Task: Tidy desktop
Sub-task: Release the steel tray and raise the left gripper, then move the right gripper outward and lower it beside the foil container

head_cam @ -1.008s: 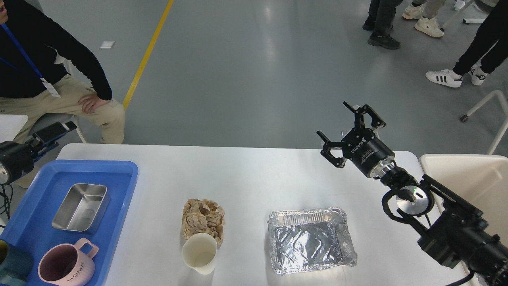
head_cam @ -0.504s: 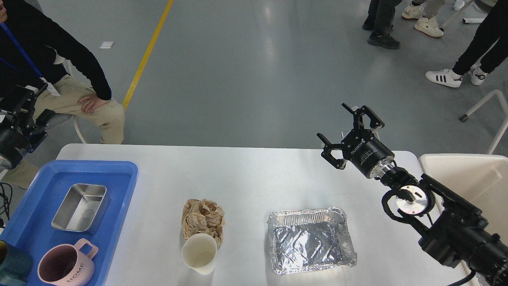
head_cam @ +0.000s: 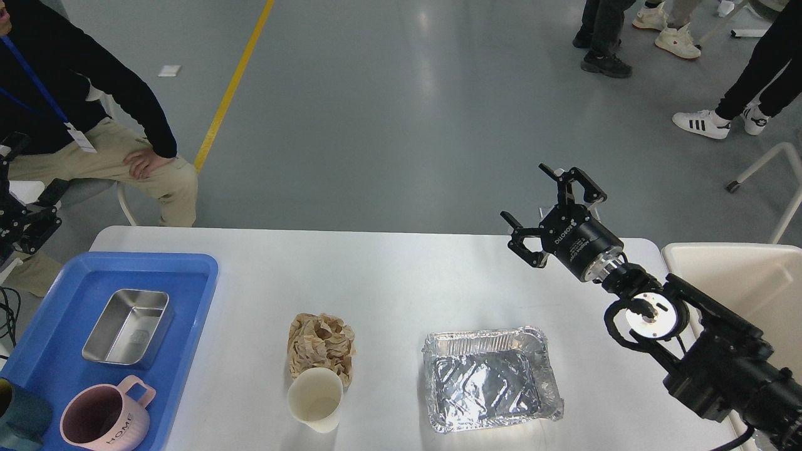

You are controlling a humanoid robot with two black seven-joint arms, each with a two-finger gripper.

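The white desktop holds a crumpled brown paper wad, a white paper cup just in front of it, and an empty foil tray. My right gripper is open and empty, raised over the desktop's far right edge, well behind the foil tray. My left gripper shows only partly at the far left edge, beyond the table's corner and dark against a seated person; I cannot make out how its fingers stand.
A blue tray at the left holds a steel box, a pink mug and a dark teal cup. A cream bin stands off the right end. A person sits behind the left corner; others stand at the far right.
My left gripper has swung up and back to the left, away from the blue tray's far corner. My right gripper has barely moved. The objects on the desktop are unchanged.
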